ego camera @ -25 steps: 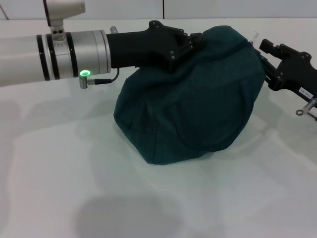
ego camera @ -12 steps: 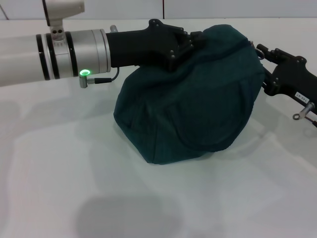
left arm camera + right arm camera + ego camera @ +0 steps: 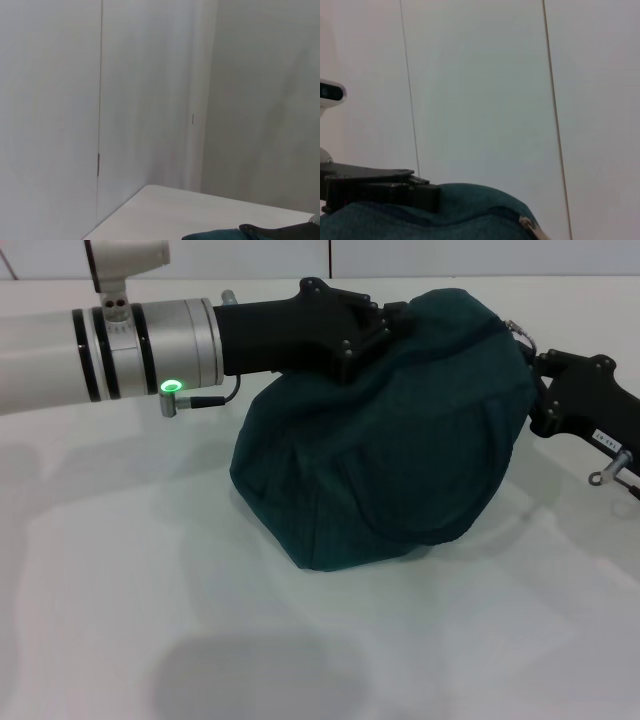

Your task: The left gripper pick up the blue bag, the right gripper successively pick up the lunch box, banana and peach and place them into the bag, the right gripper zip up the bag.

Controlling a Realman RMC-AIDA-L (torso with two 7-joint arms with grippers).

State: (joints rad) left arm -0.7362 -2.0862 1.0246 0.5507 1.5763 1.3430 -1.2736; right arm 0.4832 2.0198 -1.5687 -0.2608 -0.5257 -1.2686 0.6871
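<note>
Your left gripper (image 3: 400, 320) has its fingers clamped on the top of the bag (image 3: 390, 440), which sits bulging on the surface (image 3: 120, 590). Your right gripper (image 3: 535, 390) meets the bag's right edge; finger state unclear.

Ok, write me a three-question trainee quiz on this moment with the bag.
1. True or false: the blue bag rests on the white table.
2. Which gripper meets the bag's top from the robot's left? A) left gripper B) right gripper
3. Fill in: the lunch box, banana and peach are ____ in every view.

Key
1. True; its base sits on the tabletop.
2. A; the silver-wristed arm reaches the bag's top, the black arm is at the other side.
3. Unseen; only the bulging bag shows.
</note>
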